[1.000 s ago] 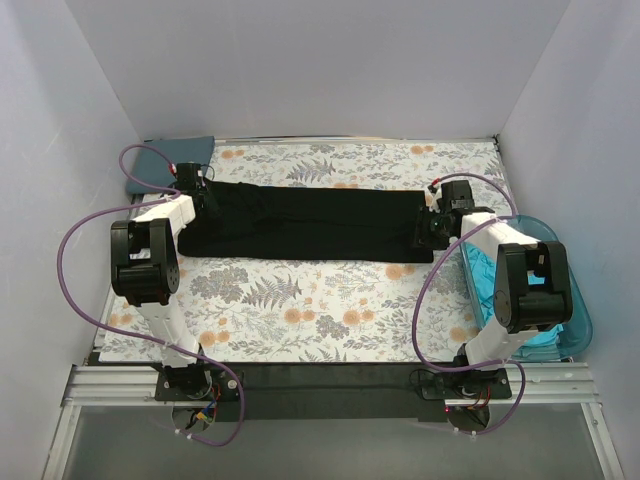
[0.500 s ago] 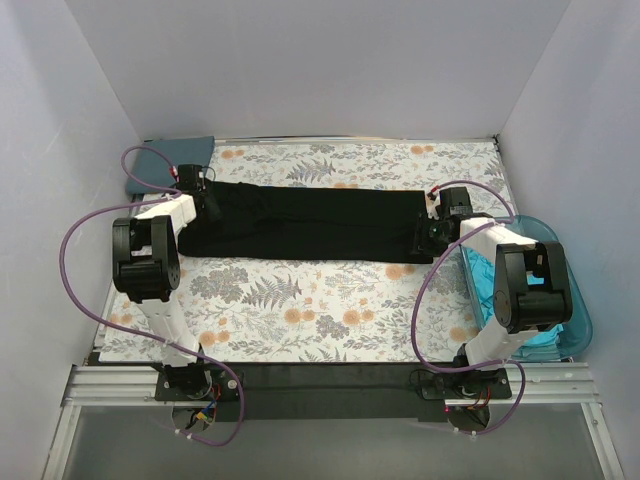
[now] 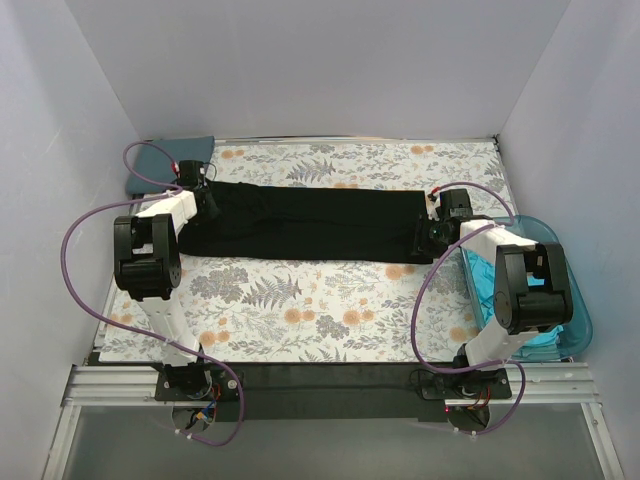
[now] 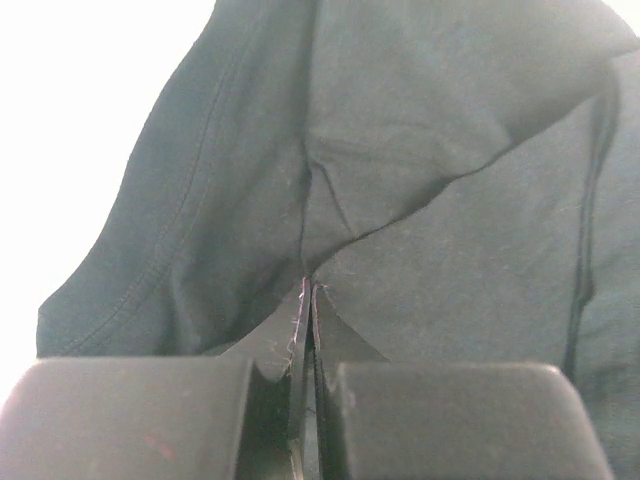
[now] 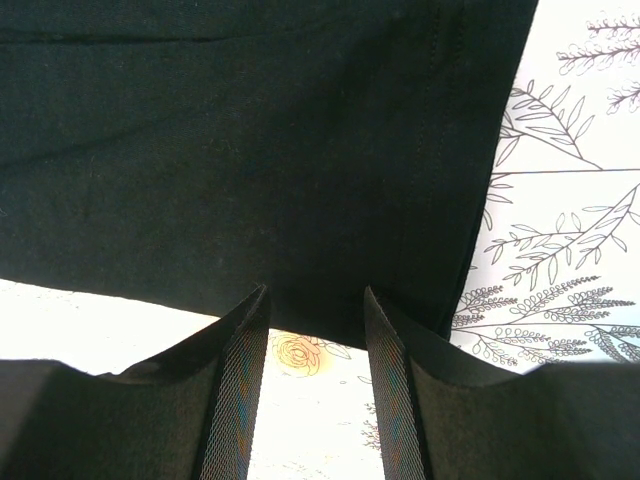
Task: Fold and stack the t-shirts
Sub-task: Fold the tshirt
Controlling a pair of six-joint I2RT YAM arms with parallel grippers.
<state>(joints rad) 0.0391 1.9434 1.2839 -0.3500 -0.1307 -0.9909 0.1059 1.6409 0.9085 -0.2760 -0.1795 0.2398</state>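
Observation:
The black t-shirt [image 3: 310, 225] lies as a long folded strip across the floral table cloth [image 3: 320, 310]. My left gripper [image 3: 207, 203] is at its left end, shut on a pinch of the black cloth [image 4: 420, 150]; the jaws meet at the left gripper's tip [image 4: 308, 288]. My right gripper [image 3: 423, 232] is at the strip's right end, open, with its fingers [image 5: 245, 340] low over the near edge of the shirt [image 5: 250, 130] and table cloth showing between them. The slate blue-grey t-shirt [image 3: 165, 160] lies at the back left corner. The turquoise t-shirt [image 3: 535, 340] sits in the tub.
The translucent teal tub [image 3: 583, 320] stands at the right edge beside the right arm. White walls close in the back and both sides. Purple cables loop off both arms. Floral cloth [image 5: 560, 200] shows right of the shirt.
My left gripper has closed on the shirt's end. The right gripper has barely moved.

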